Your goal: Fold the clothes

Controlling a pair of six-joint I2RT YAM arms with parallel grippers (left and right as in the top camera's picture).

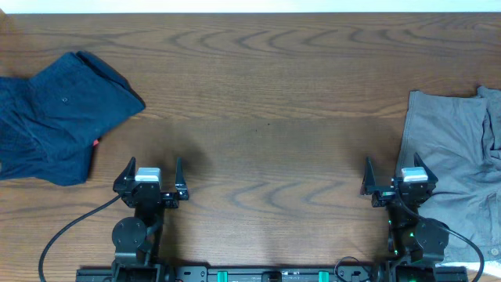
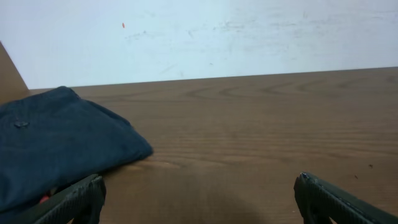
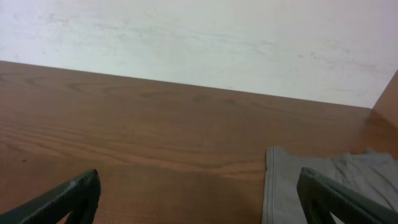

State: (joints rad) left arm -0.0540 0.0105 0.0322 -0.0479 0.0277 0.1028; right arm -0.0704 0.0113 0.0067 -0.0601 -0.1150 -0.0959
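Note:
A dark navy garment [image 1: 55,113] lies bunched at the table's left edge; it also shows in the left wrist view [image 2: 56,146]. A grey garment [image 1: 458,168] lies spread at the right edge and shows in the right wrist view [image 3: 323,183]. My left gripper [image 1: 150,174] is open and empty near the front edge, right of the navy garment; its fingers frame bare wood in the left wrist view [image 2: 199,199]. My right gripper [image 1: 397,174] is open and empty, its right finger over the grey garment's left edge; it shows in the right wrist view [image 3: 199,196].
The brown wooden table [image 1: 258,102] runs between the two garments. A pale wall [image 2: 217,31] stands behind the far edge. A small red spot [image 1: 97,142] shows by the navy garment's edge. Black cables [image 1: 63,235] run along the front by the arm bases.

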